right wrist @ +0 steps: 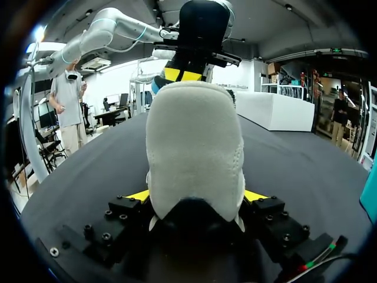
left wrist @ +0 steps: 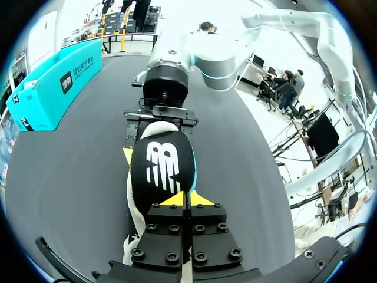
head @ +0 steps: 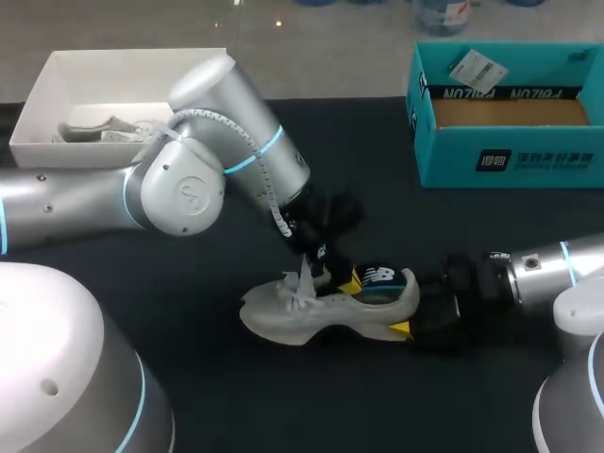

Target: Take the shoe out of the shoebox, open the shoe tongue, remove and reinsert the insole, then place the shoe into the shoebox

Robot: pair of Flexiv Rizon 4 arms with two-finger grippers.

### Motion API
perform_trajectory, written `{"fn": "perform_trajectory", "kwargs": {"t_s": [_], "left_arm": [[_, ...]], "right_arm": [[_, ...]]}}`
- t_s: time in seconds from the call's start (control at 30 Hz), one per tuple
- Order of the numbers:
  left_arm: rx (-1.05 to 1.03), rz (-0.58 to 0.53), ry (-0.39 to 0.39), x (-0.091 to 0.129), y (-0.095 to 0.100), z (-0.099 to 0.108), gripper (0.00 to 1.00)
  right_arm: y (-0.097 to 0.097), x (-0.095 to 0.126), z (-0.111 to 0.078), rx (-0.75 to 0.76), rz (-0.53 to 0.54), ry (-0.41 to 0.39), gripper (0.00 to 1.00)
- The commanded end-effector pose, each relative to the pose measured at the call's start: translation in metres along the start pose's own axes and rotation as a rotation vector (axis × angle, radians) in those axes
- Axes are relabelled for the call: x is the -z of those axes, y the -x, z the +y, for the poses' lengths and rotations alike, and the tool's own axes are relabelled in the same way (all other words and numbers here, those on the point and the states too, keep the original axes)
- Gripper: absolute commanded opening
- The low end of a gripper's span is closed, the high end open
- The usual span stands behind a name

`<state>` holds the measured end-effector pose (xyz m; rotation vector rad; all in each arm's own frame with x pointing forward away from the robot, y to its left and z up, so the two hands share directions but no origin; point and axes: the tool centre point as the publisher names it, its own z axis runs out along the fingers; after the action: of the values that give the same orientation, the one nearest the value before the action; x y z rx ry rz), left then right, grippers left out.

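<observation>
Head view is showing the shoe [head: 316,311] lying on its sole on the dark table [head: 189,377] at lower centre of the frame, toe pointing left, heel right. The left arm is entering from the left edge, and the left gripper [head: 338,276] is standing over the shoe's opening at centre frame. The right arm is entering from the lower right, and the right gripper [head: 413,319] is sitting at the heel. The teal shoebox [head: 510,156] is standing at upper right, well apart from the shoe. A white open box holding another shoe [head: 109,129] is lying at upper left. Left wrist view is showing the left gripper [left wrist: 188,199] with its yellow tips drawn narrow and meeting at the near edge of the black insole [left wrist: 162,168], apparently pinching it. The insole is covering the shoe's opening ahead of the fingers, with the white upper [left wrist: 134,206] showing beside it. Beyond the insole the right gripper [left wrist: 159,121] is standing at the heel, and the shoebox [left wrist: 53,88] is lying off to one side. Right wrist view is showing the right gripper [right wrist: 197,197] set wide, one yellow tip pressing each side of the grey heel [right wrist: 194,141], so it is holding the shoe. The left gripper [right wrist: 182,73] is standing over the shoe ahead of it.
</observation>
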<state>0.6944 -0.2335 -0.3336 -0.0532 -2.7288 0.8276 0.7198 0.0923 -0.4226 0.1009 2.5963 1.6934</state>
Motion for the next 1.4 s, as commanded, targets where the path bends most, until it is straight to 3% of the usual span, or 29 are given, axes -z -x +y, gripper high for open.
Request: {"fn": "perform_trajectory", "kwargs": {"t_s": [0.03,0.17,0.33,0.37,0.43,0.47,0.53,0.73,0.87,0.93,1.27,1.3,1.33,1.4], "left_arm": [[0.001,-0.025,-0.001,0.0,0.001,-0.004,0.24],[0.007,-0.084,-0.011,0.006,0.003,-0.002,0.42],[-0.009,-0.145,-0.009,0.007,0.001,0.002,0.51],[-0.01,-0.16,-0.022,0.007,0.001,0.003,0.56],[-0.015,-0.204,-0.029,0.005,0.001,0.004,0.83],[-0.017,-0.212,-0.028,0.003,0.001,0.003,0.91],[-0.026,-0.246,-0.03,0.0,0.002,0.003,0.86],[-0.027,-0.28,-0.033,-0.007,0.006,0.002,0.83],[-0.013,-0.296,-0.044,-0.009,0.01,-0.002,0.55],[-0.006,-0.318,-0.055,-0.009,0.011,-0.005,0.5],[-0.014,-0.371,-0.06,-0.016,0.01,-0.011,0.48],[-0.017,-0.375,-0.058,-0.016,0.009,-0.011,0.49],[-0.02,-0.38,-0.054,-0.016,0.008,-0.011,0.64],[-0.02,-0.385,-0.057,-0.017,0.009,-0.011,0.69]], "right_arm": [[0.0,-0.001,0.002,0.0,-0.003,-0.001,0.0],[0.0,-0.001,0.002,0.0,-0.003,-0.001,0.0],[0.0,-0.001,0.002,0.0,-0.003,-0.001,0.0],[0.0,-0.001,0.002,0.0,-0.003,-0.001,0.0],[0.0,-0.001,0.002,0.0,-0.003,-0.001,0.0],[0.0,-0.001,0.002,0.0,-0.003,-0.001,0.0],[0.0,-0.001,0.002,0.0,-0.003,-0.001,0.0],[0.0,-0.001,0.002,0.0,-0.003,-0.001,0.0],[0.0,-0.001,0.002,0.0,-0.003,-0.001,0.0],[0.0,-0.001,0.002,0.0,-0.003,-0.001,0.0],[0.0,-0.001,0.002,0.0,-0.003,-0.001,0.0],[0.0,-0.001,0.002,0.0,-0.003,-0.001,0.0],[0.0,-0.001,0.002,0.0,-0.003,-0.001,0.0],[0.0,-0.001,0.002,0.0,-0.003,-0.001,0.0]]}}
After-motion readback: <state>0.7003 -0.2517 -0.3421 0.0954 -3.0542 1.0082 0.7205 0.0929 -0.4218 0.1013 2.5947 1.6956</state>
